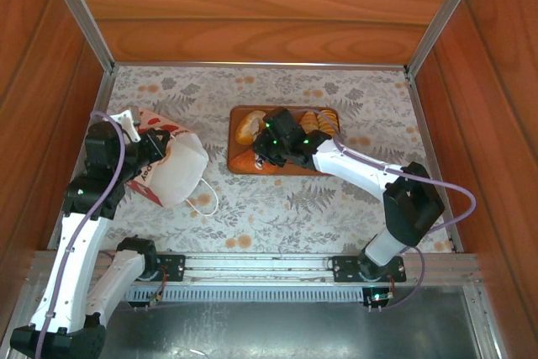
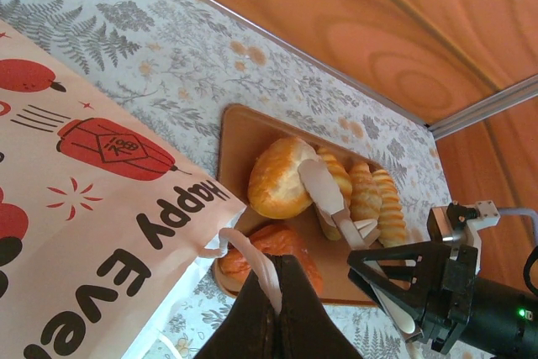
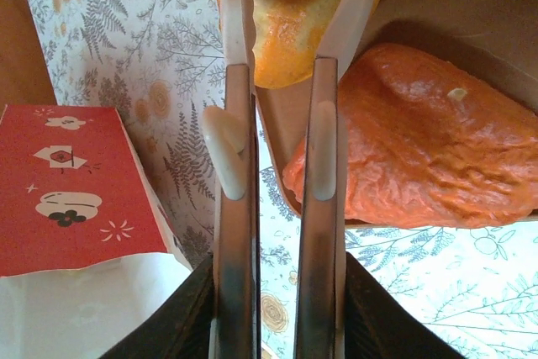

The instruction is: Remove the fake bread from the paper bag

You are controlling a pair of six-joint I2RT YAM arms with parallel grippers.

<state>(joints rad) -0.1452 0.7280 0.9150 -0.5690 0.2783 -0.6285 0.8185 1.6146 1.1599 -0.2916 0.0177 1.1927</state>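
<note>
- both arms rise from the near edge of the table. the left arm [image 1: 65, 250] runs up along the left edge. the right arm [image 1: 363, 171] bends from the near right corner toward the far middle.
- table [image 1: 294, 208]: it has a pale cover printed with ferns and flowers, and wood panels stand at its left, far and right edges.
- paper bag [image 1: 175, 170]: white with red print and dark lettering. it lies tilted near the left edge, about midway back, with a plain white face turned toward the near right. it is near the left end of the tray [image 2: 244, 136] but apart from it in the top view. its inside is hidden.
- the tray is brown and flat and sits at the far middle of the table, long side running left to right.
- fake bread [image 1: 324, 121] rests on the tray.
  - a golden bun [image 2: 276, 181] is at the far left corner.
  - a reddish-orange piece [image 3: 420, 149] is at the near left corner, just beside the bun.
  - ridged croissants [image 2: 388, 208] lie side by side toward the far right.
- right gripper [image 3: 290, 31]: it hangs over the tray's left half, its pale fingers a narrow gap apart. the golden bun shows between the tips and past both of them. i cannot tell whether it is clamped on the bun or only above it.
- left gripper [image 2: 280, 279]: it sits at the bag's edge, its dark fingers pressed together and pinching the bag's thin white cord handle [image 2: 245, 245].
- a second cord loop [image 1: 204, 201] lies on the table at the bag's near side.
</note>
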